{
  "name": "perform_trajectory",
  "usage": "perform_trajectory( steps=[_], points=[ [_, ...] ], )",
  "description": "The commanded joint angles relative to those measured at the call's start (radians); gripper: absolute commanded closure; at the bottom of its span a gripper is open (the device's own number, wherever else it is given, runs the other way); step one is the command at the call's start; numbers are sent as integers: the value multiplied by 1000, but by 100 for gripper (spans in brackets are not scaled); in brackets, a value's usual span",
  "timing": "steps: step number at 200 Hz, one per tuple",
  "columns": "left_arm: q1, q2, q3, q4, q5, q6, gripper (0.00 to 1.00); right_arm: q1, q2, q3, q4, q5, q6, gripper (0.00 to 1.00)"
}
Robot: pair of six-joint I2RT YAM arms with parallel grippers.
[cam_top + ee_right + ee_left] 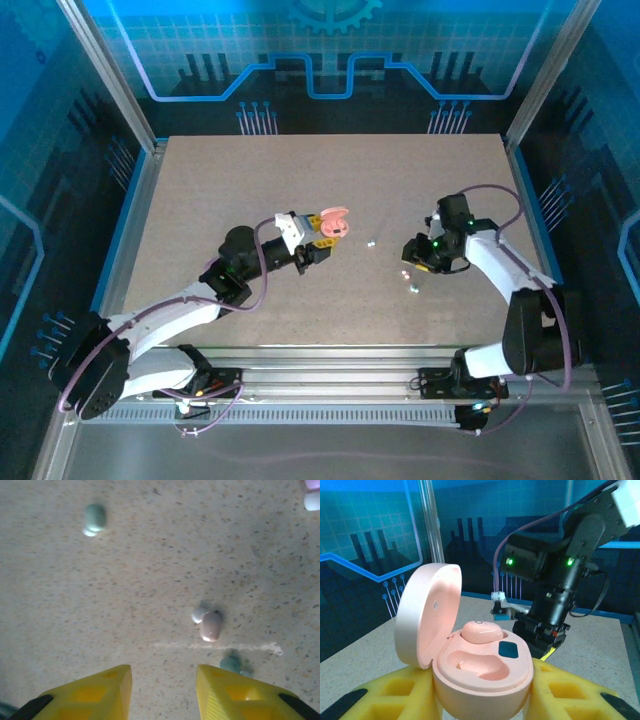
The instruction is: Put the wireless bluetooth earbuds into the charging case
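The left gripper [318,240] clamped the open charging case [470,680], offering its empty socket [480,666]. The right gripper [164,690], jaws apart and empty, hung over loose earbuds [211,626] toward the worktop's [200,180] right edge.

near the middle of the table [200,180] we see the charging case [333,222] sitting between the fingers of the left gripper [322,234], its lid [427,615] standing up left of the base, with 1 seated earbud [481,631] in the far pocket. to the case's right, well apart from it, loose earbuds [404,273] lie on the table by the right gripper [164,690]. ahead of that gripper's parted fingers we find the middle earbud [210,625], the near earbud [231,664] just beside the right-hand fingertip, and the far earbud [94,518] well off to the left.
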Motion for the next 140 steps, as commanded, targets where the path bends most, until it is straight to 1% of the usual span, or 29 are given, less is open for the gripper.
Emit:
perform_trajectory(
  steps=[1, 19, 34, 55, 78, 112, 140],
  points=[
    [-7, -35, -13, 4, -15, 19, 61, -3, 52, -2, 15, 68, -20, 58],
    [-7, -37, -17, 3, -19, 21, 61, -5, 106, 4, 29, 78, -29, 57],
    [-6, -36, -16, 3, -18, 23, 61, -4, 150, 10, 45, 56, -35, 57],
    [-6, -34, -14, 3, -18, 23, 61, -5, 198, 18, 55, 57, -41, 57],
    [-7, -36, -16, -2, -22, 26, 61, -1, 239, 29, 62, 12, -55, 58],
    [-6, -32, -14, -2, -27, 29, 61, 6, 259, 33, 59, -15, -65, 64],
    [-6, -22, -11, 0, -24, 29, 61, 22, 273, 41, 55, -26, -79, 66]
  ],
)
